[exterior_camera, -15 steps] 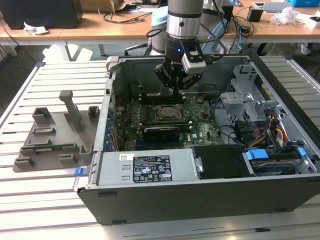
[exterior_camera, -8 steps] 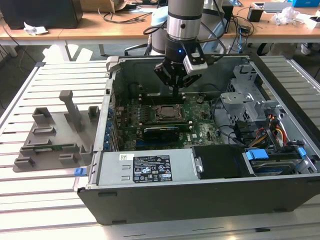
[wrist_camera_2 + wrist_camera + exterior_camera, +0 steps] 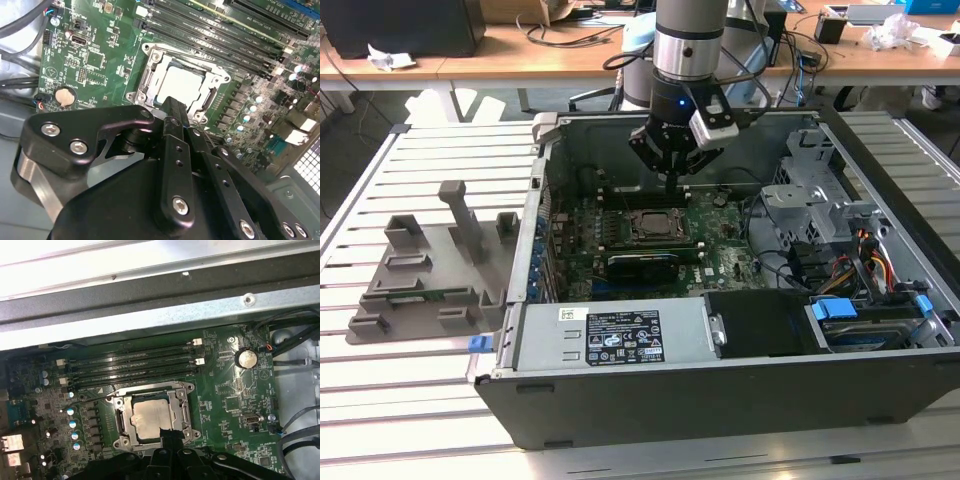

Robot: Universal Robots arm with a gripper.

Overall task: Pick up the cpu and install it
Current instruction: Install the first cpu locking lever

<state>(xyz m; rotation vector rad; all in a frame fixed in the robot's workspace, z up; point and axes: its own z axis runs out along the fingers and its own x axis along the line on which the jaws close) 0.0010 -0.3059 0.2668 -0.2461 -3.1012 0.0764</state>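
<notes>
the gripper (image 3: pixel 670 180) is hanging inside the computer case (image 3: pixel 720 400), whose open top is leaving room around it. below it the cpu (image 3: pixel 150 417) is lying in the socket frame (image 3: pixel 119 416). memory slots (image 3: pixel 135 362) and the case wall (image 3: pixel 150 315) are standing beyond it. a drive cage (image 3: pixel 805 190) is rising beside it, on the exterior view's right.

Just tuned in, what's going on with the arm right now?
The arm's gripper hangs inside the open PC case, just above the motherboard socket. The cpu lies in that socket, its silver top showing in both wrist views, with the gripper's tip over one edge. The grey holder stands outside the case, on the exterior view's left.
</notes>
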